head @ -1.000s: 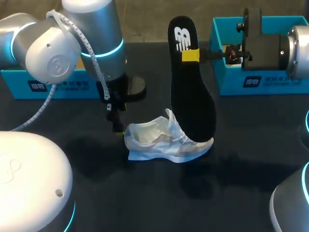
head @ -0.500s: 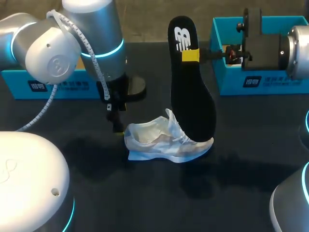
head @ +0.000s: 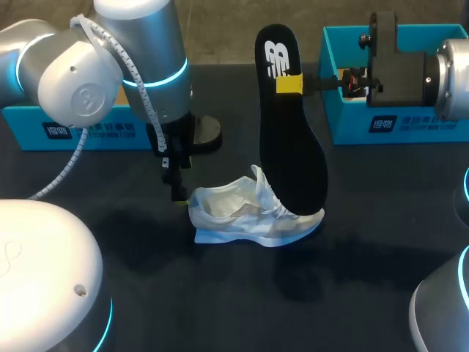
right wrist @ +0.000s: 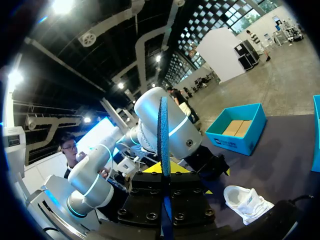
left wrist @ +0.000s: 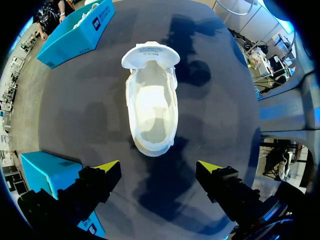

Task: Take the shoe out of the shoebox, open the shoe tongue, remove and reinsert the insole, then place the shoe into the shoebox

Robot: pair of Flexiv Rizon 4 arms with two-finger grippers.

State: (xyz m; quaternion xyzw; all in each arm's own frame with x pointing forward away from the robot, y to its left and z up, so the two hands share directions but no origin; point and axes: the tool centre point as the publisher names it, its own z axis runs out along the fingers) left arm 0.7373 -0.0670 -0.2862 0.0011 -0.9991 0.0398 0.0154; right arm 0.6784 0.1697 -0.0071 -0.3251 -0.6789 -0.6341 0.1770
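**Shoe and insole.** The white shoe (head: 253,213) (left wrist: 150,112) (right wrist: 247,202) lies outside both boxes, sole down, near the middle of the dark surface (head: 220,293). Its heel is towards the left arm and its toe towards the right. The tongue (left wrist: 150,54) is folded out over the laces, so the left wrist view looks straight down into the pale interior. The black insole (head: 289,139) (right wrist: 163,130) is out of the shoe and held on end in the air, with its logo-printed heel uppermost. In the head view its lower end overlaps the forefoot of the shoe. The right wrist view shows the shoe well below the insole and off to one side.

**End effectors.** The right end effector (head: 289,84) (right wrist: 164,170) is closed on the insole, a yellow tip pressing each face just below the logo. The right wrist view shows the insole edge-on. The left end effector (head: 179,192) (left wrist: 159,167) points down just beside the heel of the shoe. Its fingers are spread wide and hold nothing, and the heel lies just ahead of the gap between them.

**Surroundings.** The left teal box (head: 73,128) (left wrist: 45,172) (right wrist: 237,130) sits at the rear of the surface behind the left arm. The right teal box (head: 396,125) (left wrist: 75,32) sits behind the right arm. Both boxes are well apart from the shoe.
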